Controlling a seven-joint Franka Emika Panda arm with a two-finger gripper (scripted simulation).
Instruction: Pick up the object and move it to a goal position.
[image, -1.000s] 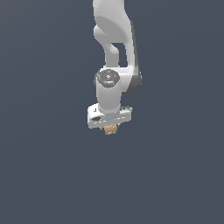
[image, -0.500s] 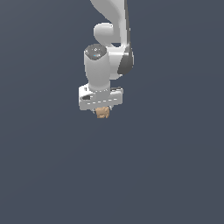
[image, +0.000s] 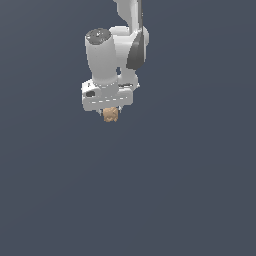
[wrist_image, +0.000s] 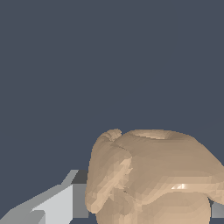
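Note:
The object (image: 111, 115) is a small lumpy tan-orange blob hanging just under the white hand of the arm in the exterior view. My gripper (image: 110, 113) is shut on it, with the fingers mostly hidden behind the hand's wide body. In the wrist view the object (wrist_image: 153, 175) fills much of the picture, bumpy and rounded, with one grey-white finger (wrist_image: 57, 201) pressed against its side and a sliver of the other finger (wrist_image: 217, 209) at the opposite edge.
A plain dark blue-grey floor (image: 190, 190) spreads all around. The white arm (image: 117, 45) rises out of the exterior view's top.
The arm has carried the object toward the exterior view's left and upward, and the wrist has turned. The grip on the object has stayed the same.

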